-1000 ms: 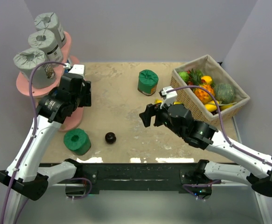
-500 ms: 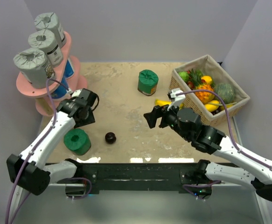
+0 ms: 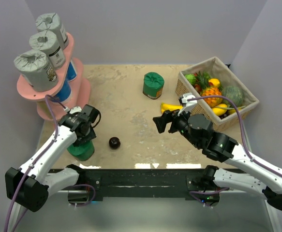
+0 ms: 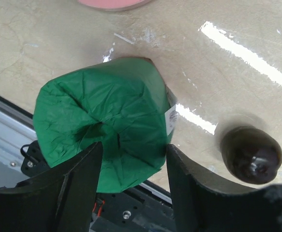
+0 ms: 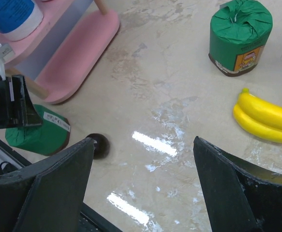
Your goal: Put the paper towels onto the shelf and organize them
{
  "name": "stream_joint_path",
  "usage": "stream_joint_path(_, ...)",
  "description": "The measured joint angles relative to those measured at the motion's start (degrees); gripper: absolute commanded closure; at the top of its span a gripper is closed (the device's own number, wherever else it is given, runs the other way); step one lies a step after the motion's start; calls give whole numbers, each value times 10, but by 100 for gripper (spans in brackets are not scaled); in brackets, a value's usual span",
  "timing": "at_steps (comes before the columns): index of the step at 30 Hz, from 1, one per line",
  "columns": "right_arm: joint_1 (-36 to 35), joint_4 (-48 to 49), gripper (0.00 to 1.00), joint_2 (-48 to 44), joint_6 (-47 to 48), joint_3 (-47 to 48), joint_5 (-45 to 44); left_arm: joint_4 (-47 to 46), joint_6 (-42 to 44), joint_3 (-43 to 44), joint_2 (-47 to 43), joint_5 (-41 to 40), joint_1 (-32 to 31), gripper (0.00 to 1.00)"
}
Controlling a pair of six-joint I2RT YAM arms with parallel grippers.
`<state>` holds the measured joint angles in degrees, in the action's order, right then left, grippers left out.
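The shelf [image 3: 32, 90] stands at the far left, with three grey paper towels [image 3: 34, 67] on its top board and white-and-blue ones [image 3: 72, 72] on the lower board. One green roll [image 3: 153, 85] stands upright mid-table at the back. A second green roll [image 4: 102, 130] stands near the front edge. My left gripper [image 4: 133, 150] hangs open right over it; one finger sits above its dimple and the other at its right rim. My right gripper [image 3: 160, 122] hovers open over bare table, nothing between its fingers [image 5: 58, 183].
A small dark ball [image 3: 114, 142] lies just right of the near green roll. Bananas [image 3: 172, 106] lie beside a wicker basket [image 3: 195, 101] full of fruit at the right. The shelf's low pink board [image 5: 78, 53] reaches toward the table's middle.
My left arm has drawn back from the shelf and come down over the near green roll. My right gripper has edged slightly right and away, still open.
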<state>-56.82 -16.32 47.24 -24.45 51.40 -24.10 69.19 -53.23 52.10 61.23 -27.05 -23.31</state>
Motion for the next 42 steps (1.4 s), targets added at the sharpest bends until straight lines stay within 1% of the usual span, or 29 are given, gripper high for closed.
stream_joint_path(4,0,-1,12,-1,0,0,0,-25,1,-12,6,0,0,39)
stream_joint_path(9,0,-2,12,-4,0,0,0,-53,5,-25,12,9,0,42)
stream_joint_path(10,0,-2,12,-5,0,0,0,-56,5,-27,12,9,0,44)
stream_joint_path(13,0,-2,12,-5,1,0,0,-61,5,-33,11,10,0,47)
stream_joint_path(21,0,-4,12,-16,5,0,0,-65,5,-38,12,9,0,48)
stream_joint_path(31,0,-4,12,-54,8,-9,-4,-78,10,-41,12,13,-8,63)
stream_joint_path(34,0,-5,12,-55,10,-9,-4,-101,35,-41,-7,33,-17,63)
stream_joint_path(39,0,-13,12,-52,11,-9,-4,-161,91,-41,-62,74,-26,63)
stream_joint_path(42,0,-21,12,-53,11,-9,-4,-184,128,-36,-71,89,-26,64)
